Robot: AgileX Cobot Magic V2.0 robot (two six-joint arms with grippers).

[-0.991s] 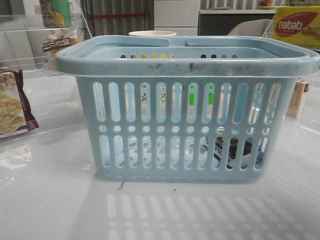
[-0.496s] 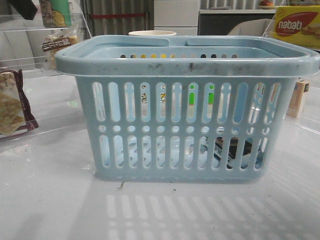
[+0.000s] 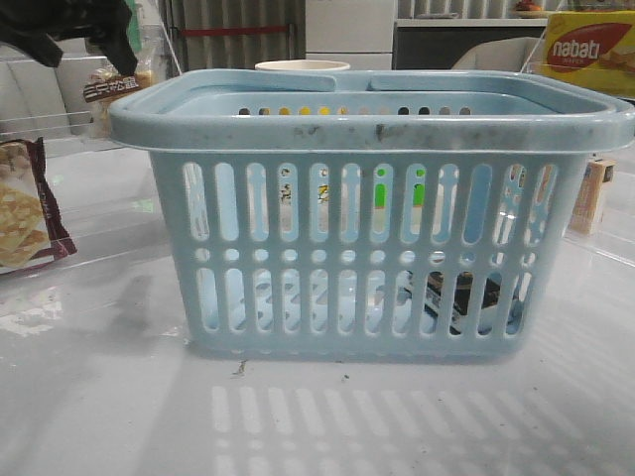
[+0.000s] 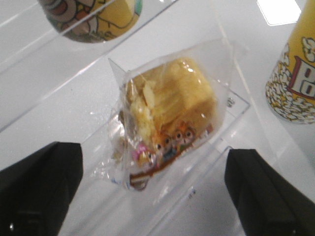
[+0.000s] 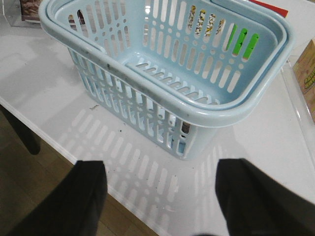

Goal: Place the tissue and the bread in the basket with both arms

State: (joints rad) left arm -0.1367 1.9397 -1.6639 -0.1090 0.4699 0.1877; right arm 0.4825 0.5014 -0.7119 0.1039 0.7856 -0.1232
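Left pincer (image 4: 155, 196) newly arrived above the bread (image 4: 170, 110), only at the corner of the front view a second ago; fingers spread wide, grasping nothing. Bread lying between and just beyond the fingertips, on a clear shelf, flanked by a popcorn cup (image 4: 295, 73) and a printed can (image 4: 93, 17). Pickup apparently about to begin. Little room beside the bag; clear shelf edges close by. Right pincer (image 5: 160, 196) released, hanging back from the basket (image 5: 206, 115) near the edge of the surface (image 5: 275, 152), with open room around. Dark packet, likely the tissue (image 3: 461, 297), glimpsed through the basket's slots.
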